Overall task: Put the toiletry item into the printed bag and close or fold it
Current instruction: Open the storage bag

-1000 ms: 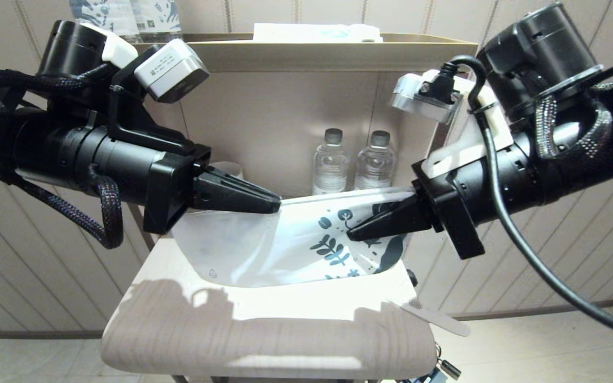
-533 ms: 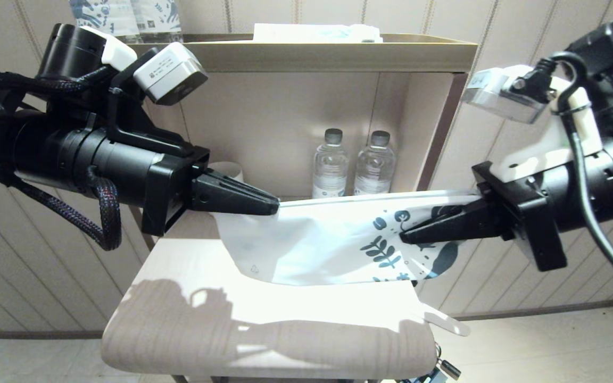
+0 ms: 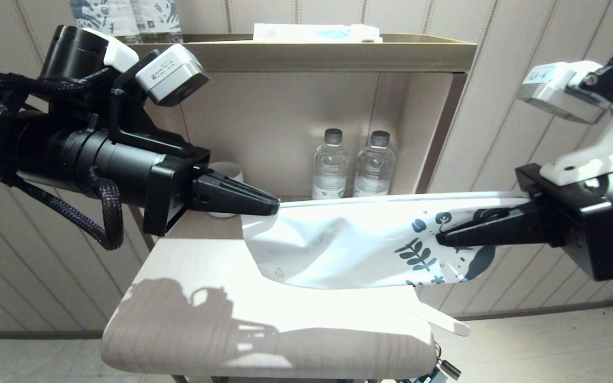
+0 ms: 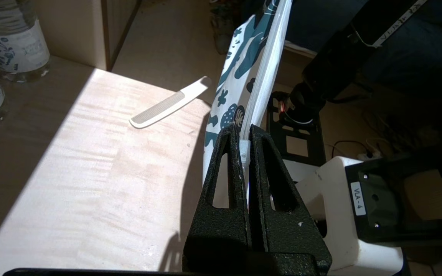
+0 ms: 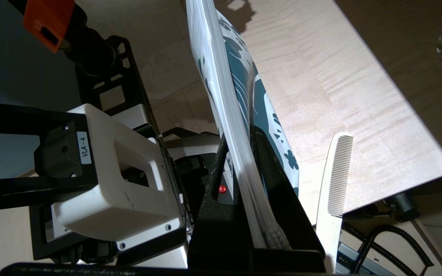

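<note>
The printed bag (image 3: 338, 244) hangs stretched above the table between both grippers, its strip edge on top and its leaf print at the right end. My left gripper (image 3: 277, 206) is shut on the strip at the bag's plain left end, where a small white slider (image 4: 243, 151) sits between the fingers. My right gripper (image 3: 439, 238) is shut on the printed end (image 5: 240, 88). The toiletry item, a white comb (image 3: 445, 321), lies outside the bag at the table's front right corner, partly overhanging the edge (image 4: 167, 105) (image 5: 336, 180).
The pale wooden table (image 3: 205, 319) stands before an open cabinet. Two water bottles (image 3: 351, 165) stand at the back of the shelf, and a white cup (image 3: 226, 173) sits behind my left gripper. Printed bottles (image 3: 125, 16) and a pale blue packet (image 3: 317, 33) rest on top.
My right gripper has moved right with the printed end, sliding the bag right through the left gripper's fingers. The left gripper has stayed put. The comb has not moved.
</note>
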Robot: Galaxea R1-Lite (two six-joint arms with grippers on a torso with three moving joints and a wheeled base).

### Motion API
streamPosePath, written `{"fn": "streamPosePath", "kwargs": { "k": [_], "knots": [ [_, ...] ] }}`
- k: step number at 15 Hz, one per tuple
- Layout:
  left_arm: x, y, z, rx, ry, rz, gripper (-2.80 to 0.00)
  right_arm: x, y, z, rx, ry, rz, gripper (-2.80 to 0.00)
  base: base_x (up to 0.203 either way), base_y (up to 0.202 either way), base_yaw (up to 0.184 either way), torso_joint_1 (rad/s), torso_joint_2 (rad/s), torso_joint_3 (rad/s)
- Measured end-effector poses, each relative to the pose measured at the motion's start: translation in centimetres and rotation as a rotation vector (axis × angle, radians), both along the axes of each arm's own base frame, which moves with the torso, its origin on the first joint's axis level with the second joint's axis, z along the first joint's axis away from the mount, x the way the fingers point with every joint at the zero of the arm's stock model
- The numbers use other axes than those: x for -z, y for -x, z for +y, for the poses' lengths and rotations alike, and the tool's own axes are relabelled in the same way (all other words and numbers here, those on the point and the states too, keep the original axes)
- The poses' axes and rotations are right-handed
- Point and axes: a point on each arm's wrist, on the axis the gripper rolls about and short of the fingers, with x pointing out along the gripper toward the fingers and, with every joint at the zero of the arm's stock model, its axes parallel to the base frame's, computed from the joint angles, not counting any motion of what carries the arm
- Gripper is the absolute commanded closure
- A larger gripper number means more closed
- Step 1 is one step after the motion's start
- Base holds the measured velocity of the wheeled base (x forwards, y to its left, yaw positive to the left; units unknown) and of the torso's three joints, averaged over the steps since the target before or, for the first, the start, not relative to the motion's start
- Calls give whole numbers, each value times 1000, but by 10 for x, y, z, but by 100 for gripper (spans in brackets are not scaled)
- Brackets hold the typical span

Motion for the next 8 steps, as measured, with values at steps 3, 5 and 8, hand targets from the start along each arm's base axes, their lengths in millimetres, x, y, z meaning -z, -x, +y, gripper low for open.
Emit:
{"fn": "streamPosePath", "kwargs": {
  "k": [3, 5, 8],
  "knots": [
    [0, -3, -1, -2, 1, 5, 0, 1, 0, 1, -7, 2, 4, 0, 0, 0, 0, 0, 0, 0],
    [1, -3, -1, -4, -3, 12, -280, 3, 0, 2, -9, 5, 7, 0, 0, 0, 0, 0, 0, 0],
    [0, -2, -1, 1, 1, 8, -280, 4, 1, 2, -20, 14, -5, 0, 0, 0, 0, 0, 0, 0]
  ]
}}
